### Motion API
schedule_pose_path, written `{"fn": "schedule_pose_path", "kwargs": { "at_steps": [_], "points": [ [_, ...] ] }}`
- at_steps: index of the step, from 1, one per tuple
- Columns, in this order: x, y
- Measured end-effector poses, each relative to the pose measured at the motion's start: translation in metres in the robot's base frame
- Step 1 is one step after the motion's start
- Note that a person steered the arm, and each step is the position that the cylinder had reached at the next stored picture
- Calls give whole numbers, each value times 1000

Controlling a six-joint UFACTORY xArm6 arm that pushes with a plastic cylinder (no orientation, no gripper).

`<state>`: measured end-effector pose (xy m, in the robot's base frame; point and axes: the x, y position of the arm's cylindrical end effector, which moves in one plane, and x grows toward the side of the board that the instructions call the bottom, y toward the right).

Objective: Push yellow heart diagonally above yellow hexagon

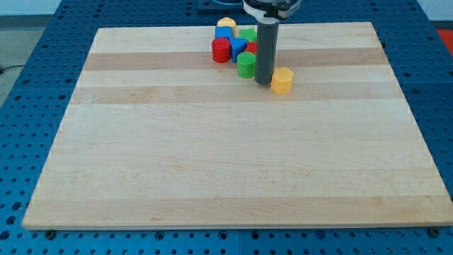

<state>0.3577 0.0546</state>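
Observation:
My tip [263, 83] rests on the wooden board [212, 156] near the view's top centre. It stands just left of a yellow block [282, 81] that looks like the hexagon, touching it or nearly so. A second yellow block [226, 23], rounded on top and likely the heart, sits at the top of a cluster, up and to the left of my tip, behind a blue block [224, 33]. The rod hides part of the cluster.
The cluster left of the rod holds a red block [221, 50], another blue block [238, 47], a green block [248, 33], a green cylinder [245, 64] next to my tip, and a red block [252, 48] partly hidden by the rod.

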Motion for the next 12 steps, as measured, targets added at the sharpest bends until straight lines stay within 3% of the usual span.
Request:
{"fn": "schedule_pose_path", "kwargs": {
  "at_steps": [1, 2, 4, 5, 7, 8, 9, 11, 12],
  "points": [
    [32, 41],
    [28, 63],
    [21, 30],
    [-15, 59],
    [-164, 70],
    [-166, 58],
    [-165, 27],
    [-160, -165],
    [-124, -213]
  ]
}}
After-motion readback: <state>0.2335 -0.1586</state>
